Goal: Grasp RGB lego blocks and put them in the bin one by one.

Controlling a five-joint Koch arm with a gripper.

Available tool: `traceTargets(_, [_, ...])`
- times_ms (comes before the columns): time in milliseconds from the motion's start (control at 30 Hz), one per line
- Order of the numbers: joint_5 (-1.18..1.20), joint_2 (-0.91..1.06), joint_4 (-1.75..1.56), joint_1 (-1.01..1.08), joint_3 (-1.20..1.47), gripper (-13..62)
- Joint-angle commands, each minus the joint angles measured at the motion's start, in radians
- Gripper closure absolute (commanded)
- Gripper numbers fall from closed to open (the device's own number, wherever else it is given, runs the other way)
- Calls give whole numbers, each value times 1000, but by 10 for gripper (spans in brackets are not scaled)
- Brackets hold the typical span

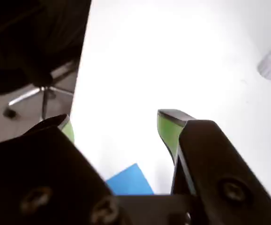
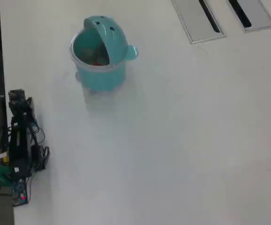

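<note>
Nearby, an office chair [image 1: 37, 89] stands beside the white table [image 1: 173, 61].

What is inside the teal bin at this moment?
In the overhead view the bin stands with its lid flipped open. A small red patch shows inside, likely a block; the lid and rim hide the rest of the interior.

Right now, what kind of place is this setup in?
Probably an office or meeting room: a wide white table with built-in cable hatches, and a swivel office chair beside it in the wrist view.
</note>
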Motion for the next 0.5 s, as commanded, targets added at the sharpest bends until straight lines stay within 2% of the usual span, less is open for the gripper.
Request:
traceTargets(0, [-71,72,5,-20,-37,172])
traceTargets(467, [-288,3,32,-51,34,172])
